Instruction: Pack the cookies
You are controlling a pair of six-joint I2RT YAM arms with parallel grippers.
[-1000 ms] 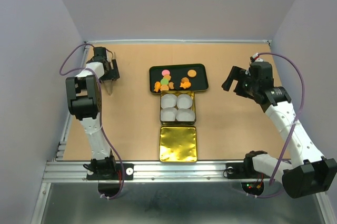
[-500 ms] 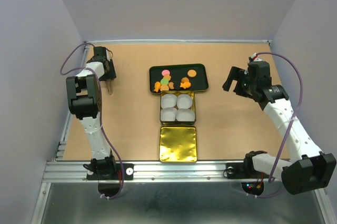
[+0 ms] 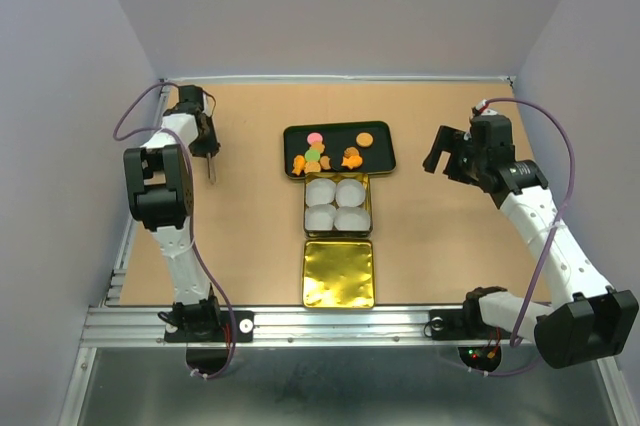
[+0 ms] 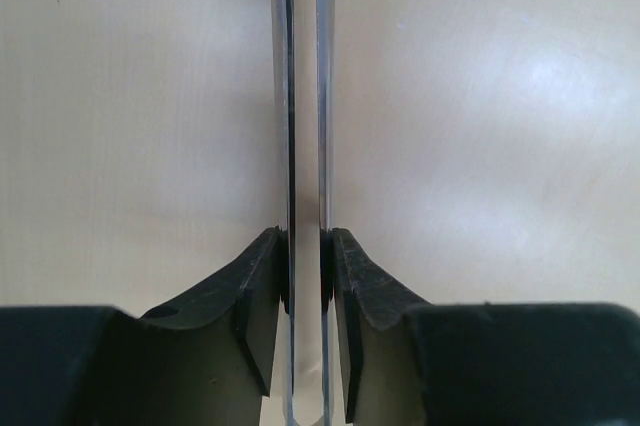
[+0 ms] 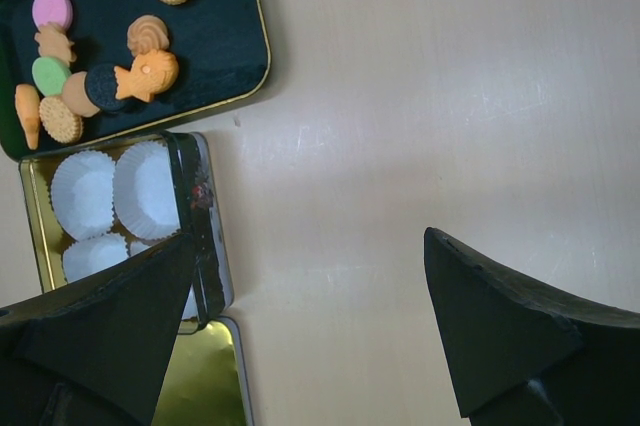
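The cookies (image 3: 313, 156) lie on a black tray (image 3: 338, 132) at the middle back: mostly orange, one pink, one green. The right wrist view shows the cookies (image 5: 140, 74) on that tray (image 5: 220, 36) at upper left. My left gripper (image 3: 205, 146) is at the far left of the table, shut on slim metal tongs (image 3: 211, 172) that point toward the near edge. In the left wrist view the two blades of the tongs (image 4: 284, 96) run straight ahead between the fingers of the left gripper (image 4: 305, 246), pressed close together. My right gripper (image 3: 440, 151) hangs open right of the tray, holding nothing (image 5: 308, 238).
A gold tin (image 3: 371, 206) holding several white paper cups (image 3: 337, 204) sits just in front of the tray. Its gold lid (image 3: 338, 273) lies flat in front of it. The tin's wall (image 5: 200, 216) shows beside my right gripper's left finger. Purple walls enclose the table.
My left gripper has closed on the tongs, squeezing the two blades together. The right arm shifted slightly early on, then stayed still with its jaws wide.
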